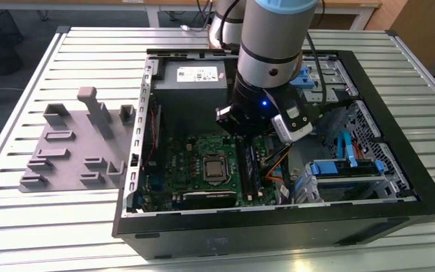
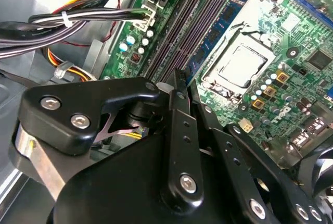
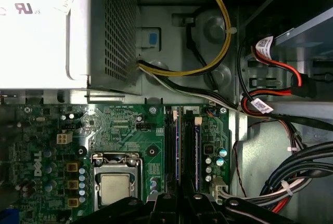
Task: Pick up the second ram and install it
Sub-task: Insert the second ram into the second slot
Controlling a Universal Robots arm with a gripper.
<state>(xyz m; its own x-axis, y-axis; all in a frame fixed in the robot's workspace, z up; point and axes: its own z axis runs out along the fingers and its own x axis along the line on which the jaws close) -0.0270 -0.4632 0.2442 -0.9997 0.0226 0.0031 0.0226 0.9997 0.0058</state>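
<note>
Presently: claw (image 2: 179, 81), fingers together, poised directly above the memory slots (image 3: 182, 146) beside the processor socket (image 3: 115, 182); second ram (image 3: 197, 151) apparently seated, installation near complete.

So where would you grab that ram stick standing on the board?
Probably its long top edge, pinched across its flat faces, from straight above. The ram stands on edge in the board, close beside another stick, so only that edge looks free.

Silver arm tube (image 1: 267, 54), light-blue joint cap, black claw (image 2: 179, 86) links (silver screws)
</note>
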